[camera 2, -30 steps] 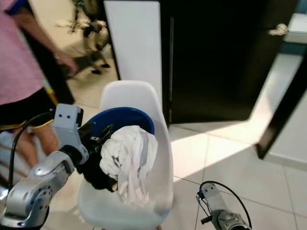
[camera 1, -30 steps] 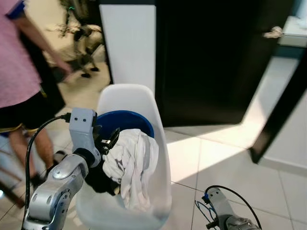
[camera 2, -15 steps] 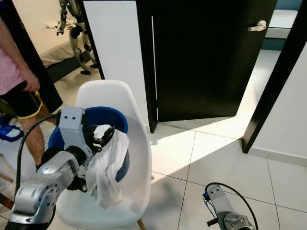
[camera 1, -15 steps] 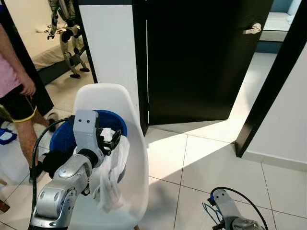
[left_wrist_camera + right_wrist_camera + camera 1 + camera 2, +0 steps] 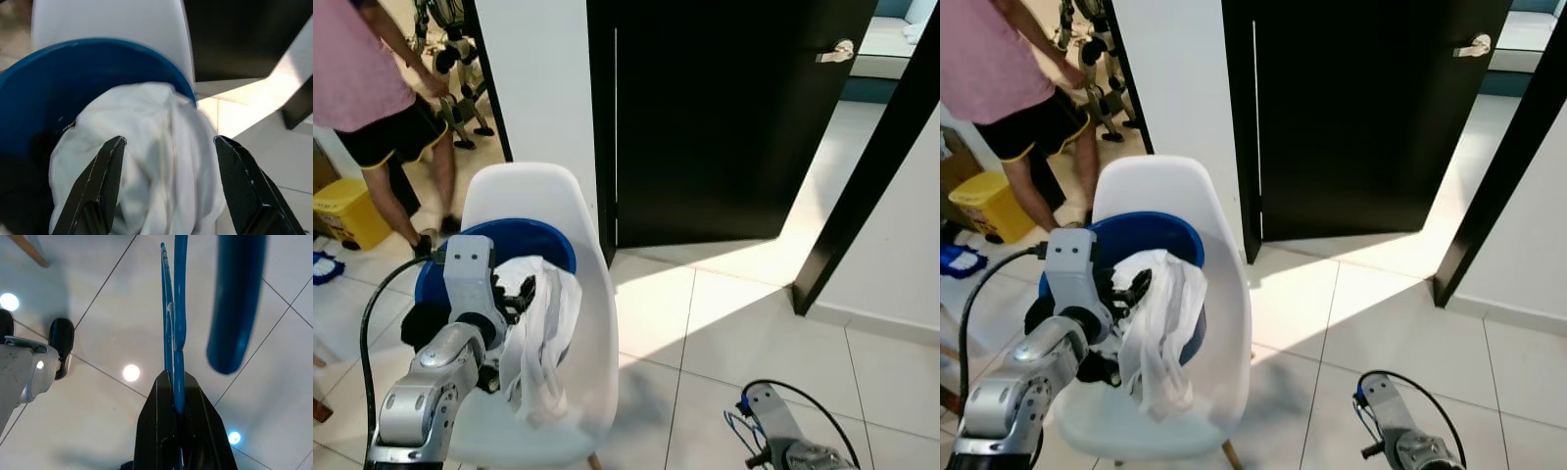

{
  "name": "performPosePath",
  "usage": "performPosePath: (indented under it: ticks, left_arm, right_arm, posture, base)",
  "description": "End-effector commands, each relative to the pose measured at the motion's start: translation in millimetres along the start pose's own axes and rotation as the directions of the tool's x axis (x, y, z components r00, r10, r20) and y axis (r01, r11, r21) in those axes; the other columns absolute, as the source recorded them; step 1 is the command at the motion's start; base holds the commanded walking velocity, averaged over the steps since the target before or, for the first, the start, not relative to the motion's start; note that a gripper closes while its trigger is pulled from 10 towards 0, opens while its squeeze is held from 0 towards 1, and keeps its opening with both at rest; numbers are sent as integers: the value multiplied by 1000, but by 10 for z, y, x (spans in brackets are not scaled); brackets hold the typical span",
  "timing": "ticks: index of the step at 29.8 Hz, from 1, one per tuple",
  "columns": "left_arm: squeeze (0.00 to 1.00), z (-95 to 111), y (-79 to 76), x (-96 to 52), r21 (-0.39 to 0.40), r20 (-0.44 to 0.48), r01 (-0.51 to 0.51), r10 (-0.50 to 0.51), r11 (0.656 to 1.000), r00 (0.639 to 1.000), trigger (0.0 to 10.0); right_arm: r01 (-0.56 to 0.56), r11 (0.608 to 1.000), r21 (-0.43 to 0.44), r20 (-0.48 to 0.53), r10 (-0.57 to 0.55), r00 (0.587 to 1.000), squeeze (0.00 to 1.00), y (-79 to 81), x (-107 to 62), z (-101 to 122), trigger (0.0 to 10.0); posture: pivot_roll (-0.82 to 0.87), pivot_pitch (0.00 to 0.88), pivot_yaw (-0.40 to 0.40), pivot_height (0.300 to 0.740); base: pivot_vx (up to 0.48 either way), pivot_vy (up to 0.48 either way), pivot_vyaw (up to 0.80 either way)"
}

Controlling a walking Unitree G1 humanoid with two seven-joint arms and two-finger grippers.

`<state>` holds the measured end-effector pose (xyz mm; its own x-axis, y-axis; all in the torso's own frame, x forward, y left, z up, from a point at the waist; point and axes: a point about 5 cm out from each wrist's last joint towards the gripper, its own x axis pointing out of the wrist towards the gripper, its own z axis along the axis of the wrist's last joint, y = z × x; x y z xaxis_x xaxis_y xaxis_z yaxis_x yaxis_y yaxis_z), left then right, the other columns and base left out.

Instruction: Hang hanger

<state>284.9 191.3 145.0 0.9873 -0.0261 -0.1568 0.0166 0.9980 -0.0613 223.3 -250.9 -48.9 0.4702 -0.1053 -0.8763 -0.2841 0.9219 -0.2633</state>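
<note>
The right gripper [image 5: 175, 396] was clamped on the blue hanger [image 5: 177, 318], held low over the floor tiles [image 5: 98, 357]. The left gripper [image 5: 166, 147] had its fingers [image 5: 98, 181] spread wide over the white shirt [image 5: 546, 323] in the blue basin [image 5: 524, 238] on the chair [image 5: 597, 323]. Over the last second the shirt had slid leftward in view and so had the door [image 5: 724, 117]: the head had turned, while the arm stayed poised. The shirt seemed not yet gripped, so hanging looked some way off.

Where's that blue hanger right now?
The blue hanger is clamped in the right gripper, held low on the robot's right above the tiled floor.
</note>
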Motion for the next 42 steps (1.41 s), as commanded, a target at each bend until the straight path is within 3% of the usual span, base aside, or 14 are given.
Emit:
performPosePath:
  ticks: [1, 11, 12, 17, 24, 28, 38, 39, 40, 41, 42]
  left_arm:
    - [0, -56, 96, 10, 26, -32, -58, 59, 998, 998, 10000]
    - [0, -199, 298, 77, 21, -90, -208, 209, 978, 974, 10000]
    - [0, -240, 377, 141, -35, -89, -221, 217, 975, 972, 10000]
    - [0, -306, 459, 237, -72, -90, -225, 218, 972, 972, 10000]
    - [0, -381, 472, 358, -110, -82, -175, 166, 978, 983, 10000]
    - [0, -370, 391, 503, -172, -52, -110, 103, 979, 993, 10000]
    - [0, -500, 394, 572, -141, -99, -153, 140, 978, 985, 10000]
    - [0, -538, 391, 574, -143, -113, -158, 143, 977, 983, 7647]
    - [0, -573, 373, 570, -154, -123, -150, 132, 977, 984, 4392]
    - [0, -573, 373, 570, -154, -123, -150, 132, 977, 984, 4392]
    - [0, -598, 360, 569, -158, -127, -143, 123, 977, 984, 314]
  right_arm:
    - [-15, 1000, 6, -8, 15, 1000, 0, 41, 7, -15, 10000]
    - [-19, 1000, 4, -7, 19, 1000, 0, 42, 7, -13, 10000]
    - [-20, 1000, 3, -8, 20, 1000, 0, 43, 7, -16, 10000]
    - [-21, 1000, 1, -10, 21, 1000, 0, 43, 6, -19, 10000]
    - [-23, 1000, -4, -12, 23, 1000, 0, 41, 6, -21, 10000]
    - [-21, 1000, -4, -17, 21, 1000, 0, 32, 4, -49, 10000]
    - [-21, 1000, -10, -29, 20, 999, 0, 24, 2, -87, 10000]
    - [-20, 1000, -9, -31, 19, 999, 0, 24, 2, -93, 10000]
    - [-18, 1000, -9, -33, 18, 999, 0, 24, 2, -96, 10000]
    - [-18, 1000, -9, -33, 18, 999, 0, 24, 2, -96, 10000]
    - [-18, 1000, -9, -34, 17, 999, 0, 23, 2, -97, 10000]
  posture:
    - [12, 0, -1, 740]
    - [5, 0, 4, 740]
    - [2, 0, 0, 740]
    - [-4, 0, -4, 740]
    - [-16, 0, -2, 740]
    - [-34, 0, -4, 740]
    - [-45, 0, -3, 740]
    - [-45, 0, -3, 740]
    - [-45, 0, -3, 740]
    - [-45, 0, -3, 740]
    - [-44, 0, -3, 740]
  base:
    - [0, 0, 0]
    - [0, 0, 0]
    - [0, 0, 0]
    - [0, 0, 0]
    - [0, 0, 0]
    - [0, 0, 0]
    - [0, 0, 0]
    - [0, 0, 0]
    - [0, 0, 0]
    - [0, 0, 0]
    - [0, 0, 0]
